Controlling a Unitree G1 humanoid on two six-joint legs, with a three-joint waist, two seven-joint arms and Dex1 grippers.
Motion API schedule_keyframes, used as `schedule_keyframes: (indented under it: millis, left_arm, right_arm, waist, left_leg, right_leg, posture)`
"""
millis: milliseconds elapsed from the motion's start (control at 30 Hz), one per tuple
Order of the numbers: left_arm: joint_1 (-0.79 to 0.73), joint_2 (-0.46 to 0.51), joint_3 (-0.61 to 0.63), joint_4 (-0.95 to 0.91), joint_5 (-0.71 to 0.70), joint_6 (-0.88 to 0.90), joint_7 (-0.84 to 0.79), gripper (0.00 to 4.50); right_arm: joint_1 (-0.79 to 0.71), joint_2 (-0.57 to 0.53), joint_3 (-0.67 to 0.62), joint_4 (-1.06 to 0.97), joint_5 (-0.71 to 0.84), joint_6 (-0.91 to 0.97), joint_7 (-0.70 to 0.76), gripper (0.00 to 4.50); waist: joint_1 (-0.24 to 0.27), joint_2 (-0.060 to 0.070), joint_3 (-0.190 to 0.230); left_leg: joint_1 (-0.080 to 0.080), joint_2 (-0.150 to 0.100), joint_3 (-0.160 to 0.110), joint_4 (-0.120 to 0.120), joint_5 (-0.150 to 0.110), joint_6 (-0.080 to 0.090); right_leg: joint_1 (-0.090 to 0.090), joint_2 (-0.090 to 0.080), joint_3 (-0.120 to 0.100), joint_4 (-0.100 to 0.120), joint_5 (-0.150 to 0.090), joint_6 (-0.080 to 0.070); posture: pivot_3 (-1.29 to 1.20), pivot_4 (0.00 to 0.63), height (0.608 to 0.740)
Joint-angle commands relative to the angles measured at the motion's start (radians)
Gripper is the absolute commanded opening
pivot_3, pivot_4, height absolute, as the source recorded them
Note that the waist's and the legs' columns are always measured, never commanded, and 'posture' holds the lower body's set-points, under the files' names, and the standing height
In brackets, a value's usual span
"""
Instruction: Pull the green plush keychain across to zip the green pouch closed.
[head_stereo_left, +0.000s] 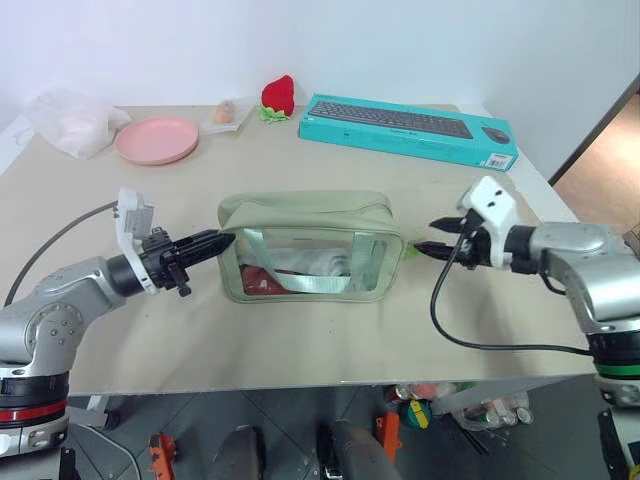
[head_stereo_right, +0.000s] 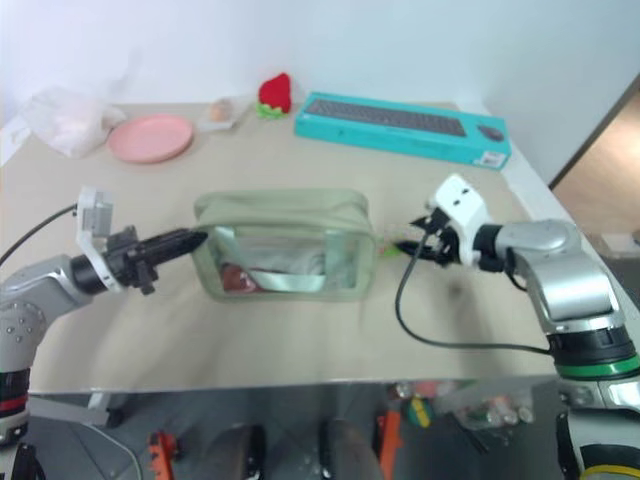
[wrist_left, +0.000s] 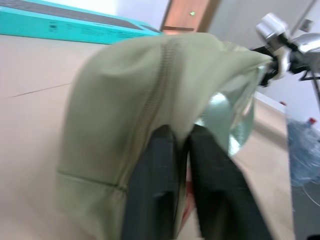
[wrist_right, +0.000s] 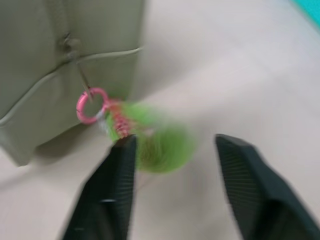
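Observation:
The green pouch (head_stereo_left: 305, 215) stands upright in the middle of the table, its clear side panel facing me. Its top zipper line (wrist_left: 157, 85) looks drawn closed. My left gripper (head_stereo_left: 222, 240) is at the pouch's left end, its fingers (wrist_left: 155, 185) close together with a fold of fabric pinched at their tips. The green plush keychain (wrist_right: 160, 142) dangles at the pouch's right end, hung from the zipper pull by a pink ring (wrist_right: 90, 106). My right gripper (head_stereo_left: 428, 237) is open around the keychain without gripping it.
At the table's back stand a teal keyboard box (head_stereo_left: 408, 130), a red plush strawberry (head_stereo_left: 278, 95), a pink plate (head_stereo_left: 157, 139) and a crumpled plastic bag (head_stereo_left: 72, 120). The table's front edge (head_stereo_left: 330, 385) runs just below both arms.

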Motion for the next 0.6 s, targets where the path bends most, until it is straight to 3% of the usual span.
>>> schedule_keyframes:
  millis: [33,133,400,600]
  left_arm:
    - [-0.01,0.018,0.066,-0.021,-0.009,-0.007,0.037,2.12]
    - [-0.003,0.028,0.099,-0.046,-0.03,0.008,0.063,3.02]
    - [0.148,0.151,0.208,0.032,-0.007,0.018,-0.013,3.02]
    - [0.187,0.156,0.242,0.099,0.006,0.023,-0.011,3.02]
  right_arm:
    - [-0.031,-0.039,-0.143,-0.012,0.092,0.027,0.037,3.94]
    - [-0.002,-0.064,-0.206,-0.044,0.158,0.061,0.081,3.94]
    - [0.126,-0.05,-0.44,-0.209,0.435,0.194,0.118,3.94]
    - [0.243,-0.032,-0.417,-0.266,0.425,0.199,0.039,3.94]
  waist:
    - [0.001,0.0,0.0]
    - [0.001,0.0,0.0]
    - [-0.001,0.0,0.0]
    - [0.002,-0.001,-0.001]
  left_leg:
    - [0.0,0.0,0.0,0.0,0.0,0.0]
    - [0.0,0.0,0.0,0.0,0.0,0.0]
    - [0.001,0.002,0.001,-0.001,-0.001,0.0]
    - [0.003,0.004,0.0,0.0,0.0,0.0]
  right_leg:
    - [0.0,0.0,-0.001,0.0,0.0,0.0]
    - [0.0,0.0,-0.001,0.0,0.0,0.0]
    - [0.0,-0.001,0.001,0.0,0.0,-0.001]
    - [0.001,-0.001,-0.001,0.0,0.0,-0.003]
  posture:
    - [0.0,0.15,0.74]
    - [0.0,0.15,0.74]
    - [0.0,0.15,0.74]
    - [0.0,0.15,0.74]
